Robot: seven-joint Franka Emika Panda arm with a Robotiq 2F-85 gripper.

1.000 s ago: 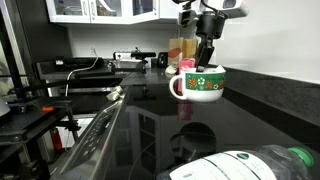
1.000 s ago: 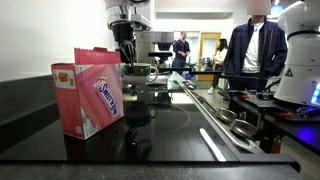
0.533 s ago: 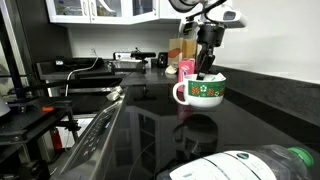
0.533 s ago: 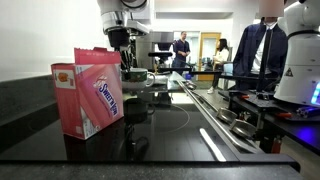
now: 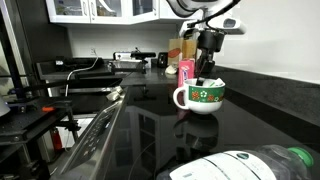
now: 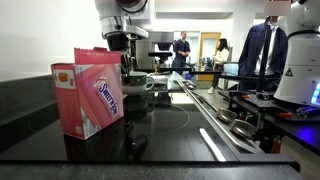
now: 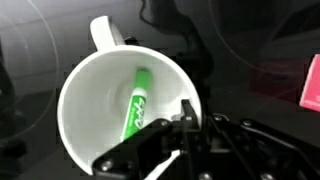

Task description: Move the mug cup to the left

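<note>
The mug cup (image 5: 202, 95) is a wide white mug with a green band and a red-and-white pattern. It hangs just above the black counter (image 5: 250, 125), its handle to the left in that view. My gripper (image 5: 207, 73) is shut on the mug's rim, one finger inside and one outside. In the wrist view the mug (image 7: 95, 110) shows its white inside with a green marker (image 7: 134, 103) lying in it, and my gripper (image 7: 185, 112) pinches the rim at the right. In an exterior view the mug (image 6: 137, 83) is in sight beside the pink box.
A pink sweetener box (image 6: 90, 90) stands on the counter close to the mug. A slim pink container (image 5: 186, 70) and tan packages stand behind the mug. A white and green object (image 5: 250, 163) lies near the camera. A stovetop (image 5: 100, 120) and people (image 6: 265, 50) are nearby.
My gripper has lowered the mug toward the counter. The grip on the rim has held.
</note>
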